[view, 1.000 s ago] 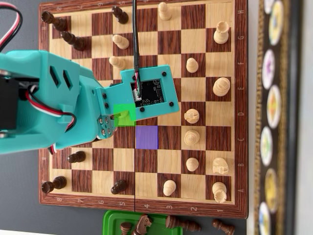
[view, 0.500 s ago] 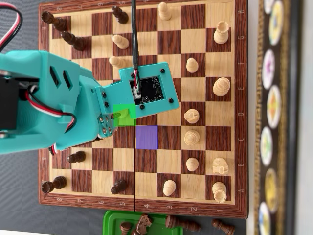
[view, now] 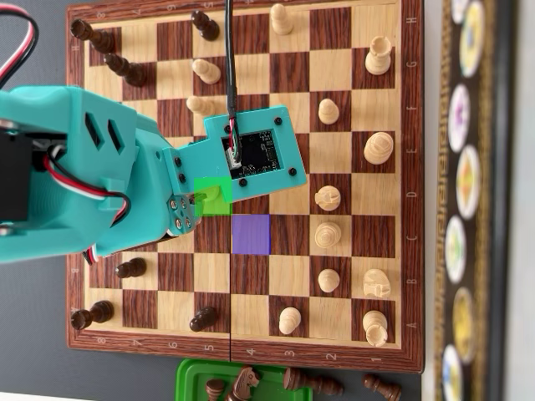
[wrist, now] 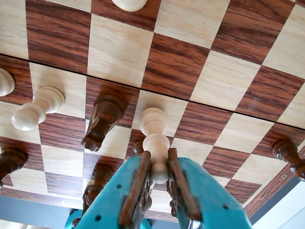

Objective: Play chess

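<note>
Near the middle of the wooden chessboard (view: 384, 167), toward its left half in the overhead view, the teal arm's fingers (wrist: 177, 183) are clenched on a pale wooden pawn (wrist: 155, 143). That pawn sits over a green-highlighted square (view: 219, 205); a purple-highlighted square (view: 251, 234) lies just diagonally beside it. A dark wooden knight (wrist: 102, 119) stands just beside the pawn in the wrist view.

under me a dark grey table (view: 33, 334) fills the left and lower edges of the overhead view. a black strip with round colourful badges (view: 468, 192) runs down the right side, a pale surface (view: 522, 251) beyond it. light is even.
</note>
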`<action>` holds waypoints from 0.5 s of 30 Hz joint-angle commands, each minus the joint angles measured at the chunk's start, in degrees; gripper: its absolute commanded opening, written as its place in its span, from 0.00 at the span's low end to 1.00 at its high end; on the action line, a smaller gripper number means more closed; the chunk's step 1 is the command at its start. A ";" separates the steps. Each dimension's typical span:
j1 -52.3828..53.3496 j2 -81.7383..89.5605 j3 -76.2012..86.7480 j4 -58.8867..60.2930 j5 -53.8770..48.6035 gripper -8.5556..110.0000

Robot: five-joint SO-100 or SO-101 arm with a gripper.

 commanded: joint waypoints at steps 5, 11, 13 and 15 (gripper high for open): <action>0.62 0.26 -0.18 0.09 -0.26 0.17; 0.62 0.26 -0.18 0.18 -0.26 0.17; 0.53 0.26 -0.18 0.35 -0.09 0.17; 0.53 0.44 -0.35 0.35 -0.18 0.17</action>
